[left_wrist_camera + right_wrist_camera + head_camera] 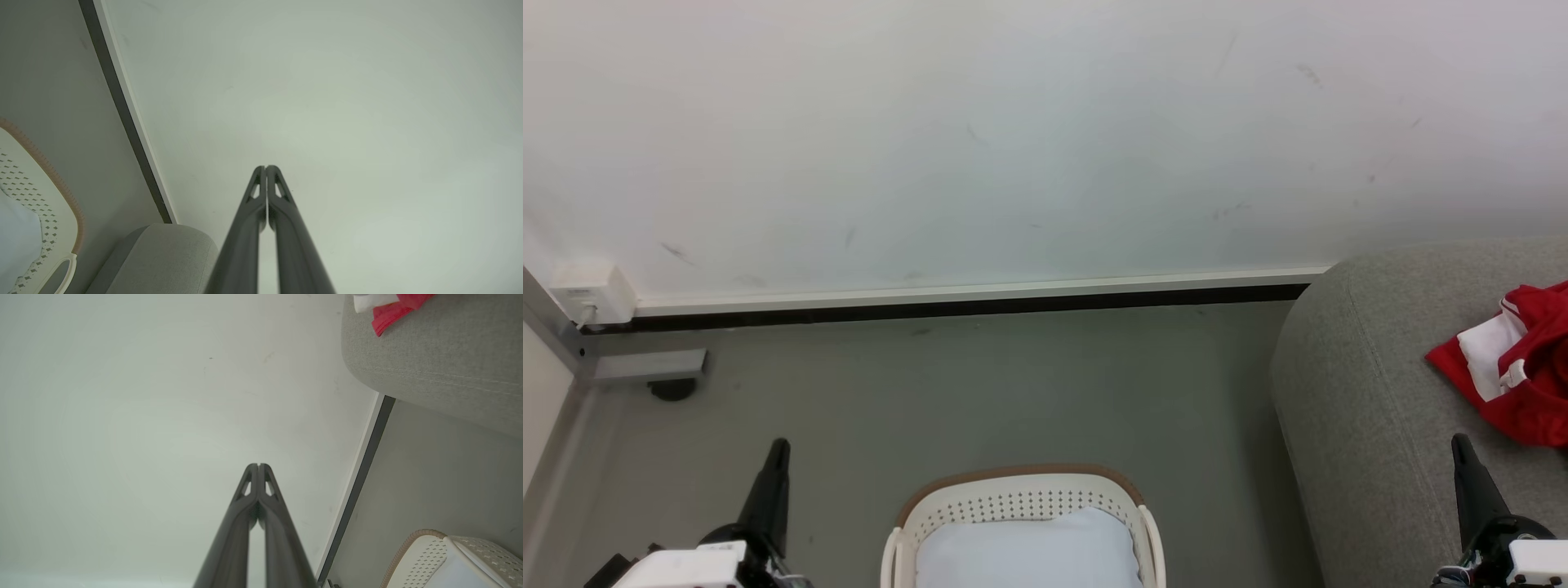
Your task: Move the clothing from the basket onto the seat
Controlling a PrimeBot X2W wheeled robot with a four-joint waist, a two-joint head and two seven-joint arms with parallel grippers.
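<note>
Red clothing [1523, 367] with white panels lies bunched on the grey seat [1364, 392] at the right; the right wrist view catches a corner of the clothing [388, 312] on the seat [441, 359]. The cream basket [1021, 498] with a brown rim stands on the floor at bottom centre, holding pale white-blue clothing [1029, 551]. My left gripper [778, 447] points up at lower left, left of the basket, shut and holding nothing [265, 168]. My right gripper [1459, 443] rises at lower right over the seat's front, shut and holding nothing [258, 465].
A white wall [1013, 139] with a dark baseboard [964, 304] runs across the back. A white socket box [592, 294] and a metal bracket [645, 367] sit at the far left. Grey floor [980, 392] lies between basket, wall and seat.
</note>
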